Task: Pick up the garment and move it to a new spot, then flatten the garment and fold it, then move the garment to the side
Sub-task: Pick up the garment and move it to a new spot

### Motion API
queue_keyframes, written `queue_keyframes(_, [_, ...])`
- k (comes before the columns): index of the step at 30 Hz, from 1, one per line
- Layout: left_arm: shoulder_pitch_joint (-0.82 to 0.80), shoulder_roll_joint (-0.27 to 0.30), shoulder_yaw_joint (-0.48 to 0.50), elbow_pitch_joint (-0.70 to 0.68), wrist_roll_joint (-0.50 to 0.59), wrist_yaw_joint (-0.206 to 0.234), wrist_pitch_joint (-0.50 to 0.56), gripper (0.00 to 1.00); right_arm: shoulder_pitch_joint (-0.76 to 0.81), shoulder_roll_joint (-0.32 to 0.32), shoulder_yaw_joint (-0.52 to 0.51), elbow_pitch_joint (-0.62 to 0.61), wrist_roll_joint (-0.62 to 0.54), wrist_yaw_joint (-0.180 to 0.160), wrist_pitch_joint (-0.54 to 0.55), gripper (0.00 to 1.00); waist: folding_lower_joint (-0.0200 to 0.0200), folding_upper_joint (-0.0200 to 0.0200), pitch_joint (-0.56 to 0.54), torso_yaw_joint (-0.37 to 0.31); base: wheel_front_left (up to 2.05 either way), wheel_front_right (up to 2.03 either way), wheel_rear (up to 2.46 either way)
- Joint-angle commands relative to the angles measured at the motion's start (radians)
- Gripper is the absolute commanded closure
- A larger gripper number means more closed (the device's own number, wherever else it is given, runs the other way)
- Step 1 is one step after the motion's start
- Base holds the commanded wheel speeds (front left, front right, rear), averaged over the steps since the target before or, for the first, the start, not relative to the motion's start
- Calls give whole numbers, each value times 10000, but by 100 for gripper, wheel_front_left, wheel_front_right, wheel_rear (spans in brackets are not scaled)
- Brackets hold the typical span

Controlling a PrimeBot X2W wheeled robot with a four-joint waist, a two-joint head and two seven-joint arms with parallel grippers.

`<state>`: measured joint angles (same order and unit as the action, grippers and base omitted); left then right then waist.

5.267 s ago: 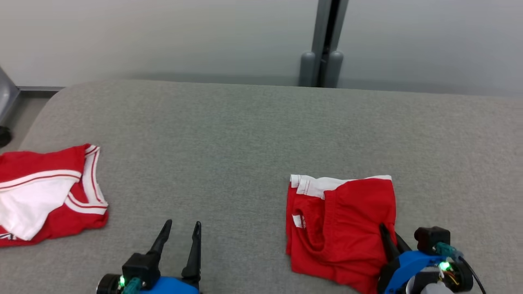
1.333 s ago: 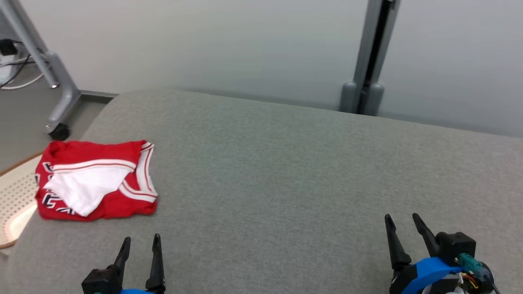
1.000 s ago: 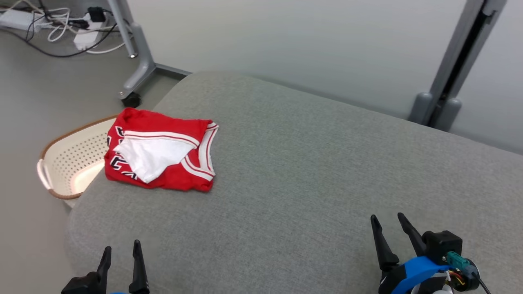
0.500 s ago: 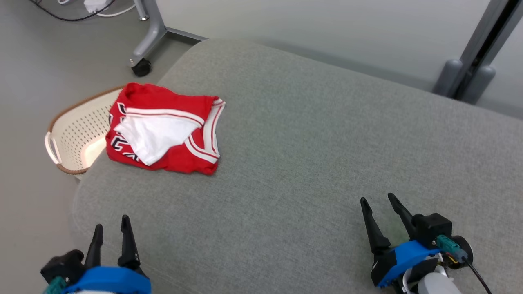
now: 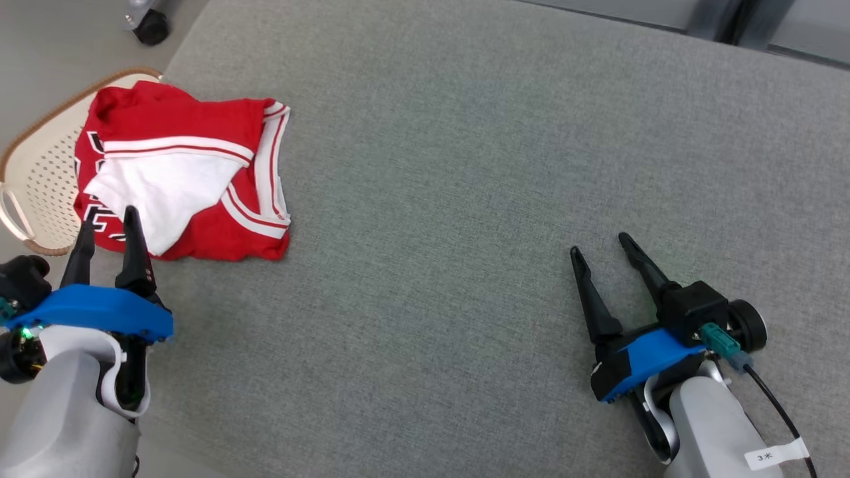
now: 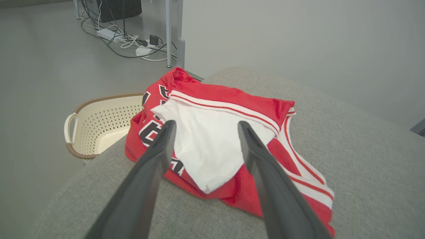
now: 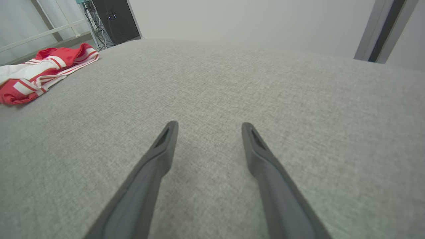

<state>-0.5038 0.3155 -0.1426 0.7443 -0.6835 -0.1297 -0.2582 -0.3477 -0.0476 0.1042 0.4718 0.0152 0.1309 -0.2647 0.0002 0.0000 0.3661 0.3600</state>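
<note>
- Fingers (image 5: 136,262) of the left gripper (image 5: 107,219) stand apart with nothing between them. Those of the right gripper (image 5: 599,243) are likewise spread and empty.
- Change: the head camera has swung toward 9 o'clock and tipped down. The crumpled red jersey with white trim and black lettering (image 5: 186,179) now sits at 10 o'clock in the head view, and the red shorts seen by the right gripper seconds ago are out of frame.
- Reading: the shorts appear dealt with. The jersey is probably the next garment, and its pick-up is not yet begun.
- Location: the jersey lies at the 9 o'clock corner of the grey woven-fabric cushion (image 5: 465,166). Its outer edge appears to hang above the cream perforated plastic basket (image 5: 40,172).
- Left arm: the forearm enters at 7 o'clock, tips aimed at 12 o'clock over the jersey's near edge. Its wrist view frames the white panel (image 6: 206,146) between the tips, and contact cannot be told.
- Right arm: at 4 o'clock, angled toward 11 o'clock, low over bare cushion, well apart from the jersey.
</note>
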Motion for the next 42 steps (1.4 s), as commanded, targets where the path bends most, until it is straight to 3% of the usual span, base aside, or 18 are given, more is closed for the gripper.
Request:
queue_keyframes(1, [-419, 198, -246, 141, -341, -16, 52, 0, -100, -75, -26, 178, -106, -3, 14, 0, -2, 0, 163, -60, 0, 0, 0])
queue_keyframes(7, [-1241, 699, -1355, 995, -1714, -15, 808, 0, -357, -141, -120, 257, -359, -11, 31, 0, -2, 0, 680, -437, 0, 0, 0])
queue_keyframes(17, [-1249, 600, -2681, 2095, -3294, -14, 2189, 0, -477, -198, -329, 267, -642, -15, 54, 0, -2, 0, 1002, -758, 0, 0, 0])
queue_keyframes(18, [-1229, 574, -2776, 2132, -3402, -16, 2215, 77, -483, -199, -355, 275, -659, -15, 54, 0, -2, 0, 1002, -760, 0, 0, 0])
queue_keyframes(19, [-1247, 579, -2921, 2140, -3460, -14, 2210, 100, -483, -199, -369, 289, -665, -15, 54, 0, -2, 0, 993, -759, 0, 0, 0])
queue_keyframes(31, [-1691, 1361, -4345, 486, -3293, -16, 26, 100, -227, -73, -14, 318, 413, -6, 14, 0, -2, 0, -108, -922, 0, 0, 0])
queue_keyframes(36, [-1753, 1448, -4087, -911, -2487, -16, -78, 100, -10, -68, 252, 319, 1083, -3, 5, 0, -2, 0, -728, -1508, 0, 0, 0])
queue_keyframes(42, [-1328, 1065, -3995, -2682, -1604, -17, -76, 100, 388, -63, 326, 161, 1426, -3, 5, 0, -2, 0, -1271, -2725, 0, 0, 0])
